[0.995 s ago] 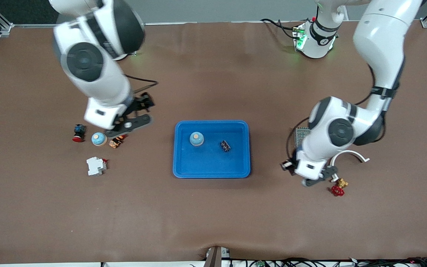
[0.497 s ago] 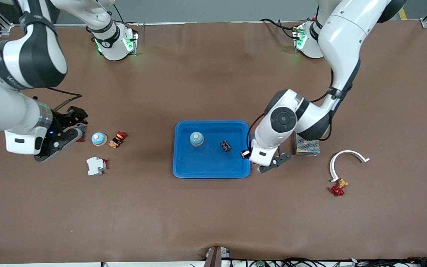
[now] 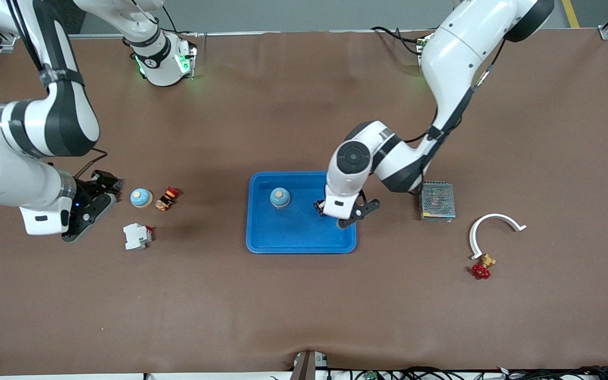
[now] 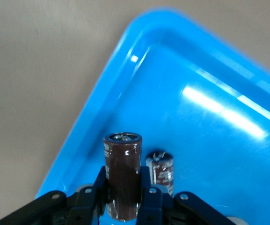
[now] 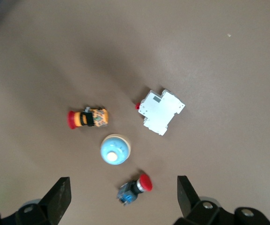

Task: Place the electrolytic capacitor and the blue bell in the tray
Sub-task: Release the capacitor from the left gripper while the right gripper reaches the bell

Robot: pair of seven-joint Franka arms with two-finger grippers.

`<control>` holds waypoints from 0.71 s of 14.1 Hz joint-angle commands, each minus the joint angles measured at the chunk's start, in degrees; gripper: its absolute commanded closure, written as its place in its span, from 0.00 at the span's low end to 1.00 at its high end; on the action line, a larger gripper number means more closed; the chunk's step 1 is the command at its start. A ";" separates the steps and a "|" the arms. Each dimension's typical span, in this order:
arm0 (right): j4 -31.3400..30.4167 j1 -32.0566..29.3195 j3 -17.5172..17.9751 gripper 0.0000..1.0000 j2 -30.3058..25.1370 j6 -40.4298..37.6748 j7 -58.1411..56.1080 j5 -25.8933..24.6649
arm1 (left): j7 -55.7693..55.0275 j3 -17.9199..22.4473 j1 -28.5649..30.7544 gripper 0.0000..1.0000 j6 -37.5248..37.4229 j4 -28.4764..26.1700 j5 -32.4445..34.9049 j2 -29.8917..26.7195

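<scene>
The blue tray lies mid-table. A blue bell sits in it. My left gripper hangs over the tray's end toward the left arm, shut on a dark brown electrolytic capacitor held on its side above the tray floor. A second capacitor lies in the tray beside it. My right gripper is open and empty over the table near the right arm's end, above a red push button. Another blue bell sits on the table beside it and shows in the right wrist view.
An orange-and-red part and a white breaker lie near the loose bell. A grey mesh box, a white curved piece and a red-handled brass valve lie toward the left arm's end.
My left arm has swung from beside the mesh box to over the tray, carrying the capacitor. My right arm has drawn back toward its end of the table, over the push button.
</scene>
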 commanded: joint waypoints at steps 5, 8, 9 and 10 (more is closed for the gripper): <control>-16.44 -3.59 1.34 0.00 -1.42 17.76 -3.79 -0.73 | -2.70 0.57 -2.60 1.00 0.11 -4.76 2.09 0.19; -20.66 -4.03 1.34 0.00 -1.50 22.25 -3.80 -0.56 | -2.61 0.57 -2.34 0.00 0.11 -4.41 2.17 0.28; -22.59 -4.47 1.43 0.00 -1.59 24.26 -3.79 -0.56 | -2.61 0.57 -2.08 0.00 0.11 -3.97 2.18 0.02; -24.96 -4.47 1.43 0.00 -1.94 27.07 -3.79 -0.47 | -2.53 0.57 -1.82 0.00 0.11 -3.79 2.18 -0.42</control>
